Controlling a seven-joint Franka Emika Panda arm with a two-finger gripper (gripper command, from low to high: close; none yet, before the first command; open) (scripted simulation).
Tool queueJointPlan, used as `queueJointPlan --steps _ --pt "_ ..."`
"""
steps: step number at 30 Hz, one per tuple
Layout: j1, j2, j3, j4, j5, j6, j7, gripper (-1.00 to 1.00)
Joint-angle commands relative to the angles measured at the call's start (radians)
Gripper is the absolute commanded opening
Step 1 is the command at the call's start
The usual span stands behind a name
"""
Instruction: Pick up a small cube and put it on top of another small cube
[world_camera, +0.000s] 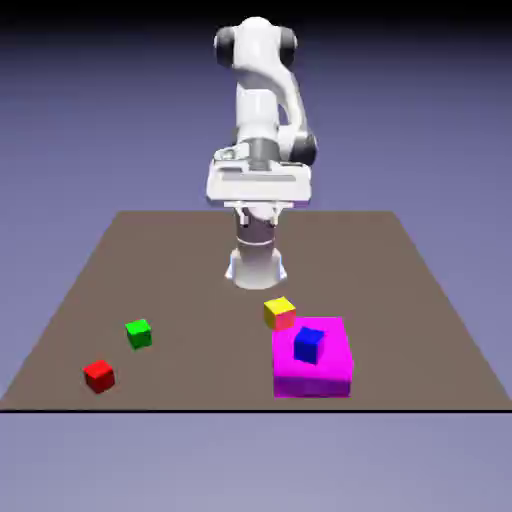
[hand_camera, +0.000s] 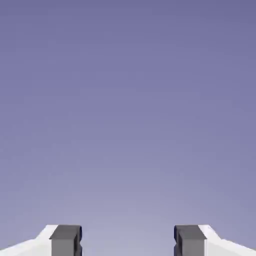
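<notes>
Fingers apart, nothing between them, up near the robot's base and well away from the red cube, which sits on the bench near its front edge at the exterior view's left, green cube close by. Blue cube rests on the magenta block; an off-centre or hurried release there could topple the red one or shove both off.

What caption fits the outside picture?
Red cube and green cube wait; blue cube sits on magenta block.

A simulated tabletop scene: plain brown table, blank blue-violet backdrop.
</notes>
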Motion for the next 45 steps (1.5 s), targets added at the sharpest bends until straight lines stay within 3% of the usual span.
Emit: queueJointPlan --steps 1,28,35,36,41,45 --pt "-0.01 0.036 -0.011 0.025 0.01 -0.016 0.0 0.0" --pt "-0.293 1.015 -0.308 0.689 0.266 -0.458 -0.006 0.0" --pt "-0.354 1.192 -0.243 0.746 0.335 -0.352 -0.05 0.0" --pt "-0.354 1.192 -0.243 0.746 0.335 -0.352 -0.05 -1.0" --pt "-0.303 1.048 -0.308 0.706 0.276 -0.458 -0.01 -1.0" --pt "-0.184 0.903 -0.212 0.64 0.199 -0.527 -0.036 -1.0"
